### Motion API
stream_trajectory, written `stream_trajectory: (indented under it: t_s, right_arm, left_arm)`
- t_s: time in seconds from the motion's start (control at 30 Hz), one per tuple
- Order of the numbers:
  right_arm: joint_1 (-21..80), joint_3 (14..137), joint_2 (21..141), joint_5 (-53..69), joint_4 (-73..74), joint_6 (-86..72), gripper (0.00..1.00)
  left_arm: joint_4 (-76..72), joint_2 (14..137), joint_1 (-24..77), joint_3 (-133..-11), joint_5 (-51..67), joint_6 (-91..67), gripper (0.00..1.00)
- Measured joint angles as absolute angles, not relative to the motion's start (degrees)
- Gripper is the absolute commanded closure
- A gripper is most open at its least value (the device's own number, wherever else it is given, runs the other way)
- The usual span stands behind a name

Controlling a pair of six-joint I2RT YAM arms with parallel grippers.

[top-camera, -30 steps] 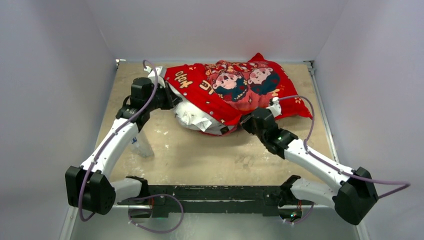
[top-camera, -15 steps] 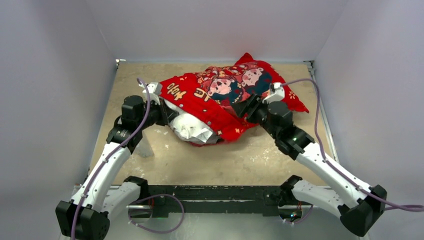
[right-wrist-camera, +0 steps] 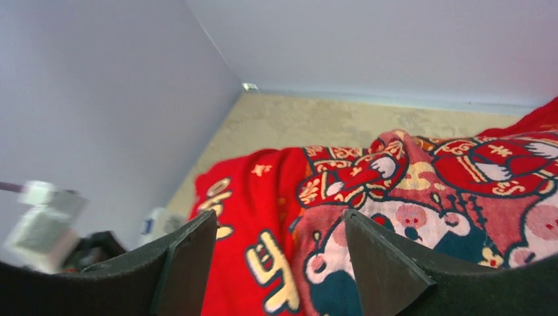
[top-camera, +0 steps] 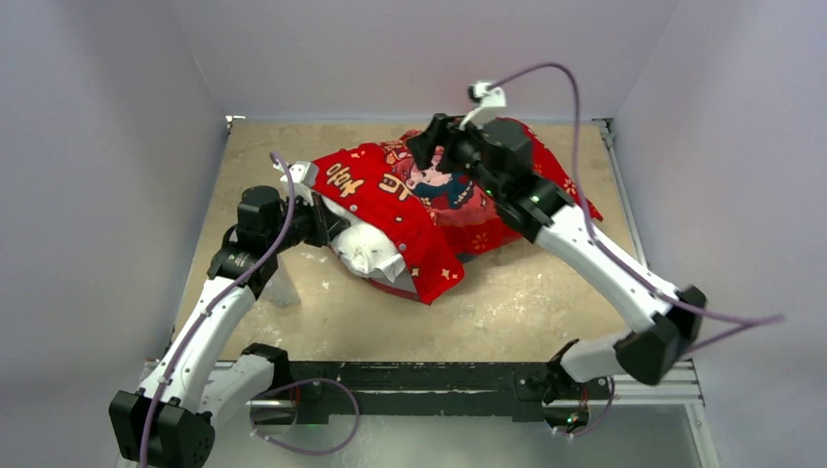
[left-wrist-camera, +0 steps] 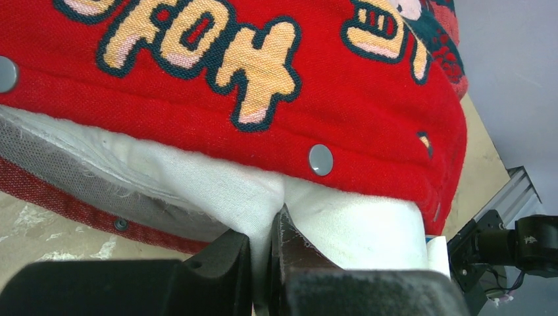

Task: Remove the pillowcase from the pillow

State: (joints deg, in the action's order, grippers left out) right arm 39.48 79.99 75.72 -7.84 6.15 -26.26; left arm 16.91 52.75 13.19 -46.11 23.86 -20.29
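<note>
The red printed pillowcase [top-camera: 429, 210] lies crumpled at the back of the table, its open mouth facing front-left. The white pillow [top-camera: 366, 249] bulges out of that mouth. My left gripper [top-camera: 327, 219] is at the mouth's left side. In the left wrist view it [left-wrist-camera: 273, 224] is shut on a fold of the pillow [left-wrist-camera: 355, 224], just under the pillowcase [left-wrist-camera: 263, 85] hem with its grey snaps [left-wrist-camera: 320, 159]. My right gripper [top-camera: 429, 151] hovers above the back of the case. It [right-wrist-camera: 276, 220] stands open and empty over the pillowcase [right-wrist-camera: 395, 191].
Grey walls close in the tan table [top-camera: 546, 292] on three sides. A black rail [top-camera: 410, 375] runs along the near edge between the arm bases. The right arm's purple cable [top-camera: 571, 97] arcs high over the back right.
My right gripper let go of the pillowcase's front edge, opened, and rose toward the back over the case. The freed hem dropped over the pillow. The left gripper kept its grip.
</note>
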Motion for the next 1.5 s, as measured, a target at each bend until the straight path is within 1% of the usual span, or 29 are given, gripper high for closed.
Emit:
stream_trajectory:
  t_s: [0.23,0.4,0.5,0.53,0.57,0.7,0.77,0.97,1.03,1.3,1.4,1.5]
  right_arm:
    - [42.3,89.3,93.8,-7.8,7.0,-19.4,0.27]
    - [47.7,95.6,103.1,-7.9,6.8,-15.6,0.27]
    - [49.9,97.9,106.7,-7.9,6.8,-14.2,0.3]
    - [50.3,98.6,107.8,-8.1,6.7,-13.9,0.34]
    - [50.3,99.2,108.8,-8.3,6.6,-13.8,0.39]
    - [49.7,99.9,111.3,-10.3,6.4,-13.9,0.82]
    - [49.4,99.9,111.8,-12.4,6.3,-14.3,1.0]
    - [46.8,99.8,111.4,-15.1,6.2,-19.2,1.0]
    - [43.8,99.0,110.6,-17.1,5.9,-21.4,1.0]
    - [25.9,91.4,103.2,-24.0,6.6,-29.3,1.0]
    - [23.3,89.4,100.8,-24.6,6.9,-32.2,1.0]
    - [23.1,85.8,97.8,-24.5,6.7,-35.2,1.0]
  left_arm:
    - [16.8,52.8,13.1,-46.1,25.0,-20.1,1.0]
    - [16.8,52.8,13.1,-46.0,25.6,-19.9,1.0]
    - [16.8,52.8,13.1,-46.0,25.9,-19.9,1.0]
    - [16.8,52.8,13.1,-46.0,26.0,-19.9,1.0]
    - [16.8,52.8,13.0,-46.0,26.0,-19.9,1.0]
    - [16.8,52.8,12.8,-46.0,26.0,-19.9,1.0]
    - [16.8,52.8,12.8,-45.7,26.1,-19.9,1.0]
    - [15.1,52.4,12.8,-45.4,26.8,-19.4,1.0]
    - [14.7,51.3,12.7,-45.1,28.0,-19.1,1.0]
    - [9.9,46.1,12.8,-43.5,36.3,-18.9,1.0]
    - [7.5,44.8,12.8,-42.7,39.3,-18.9,1.0]
    - [7.0,43.4,12.8,-42.3,39.9,-18.9,1.0]
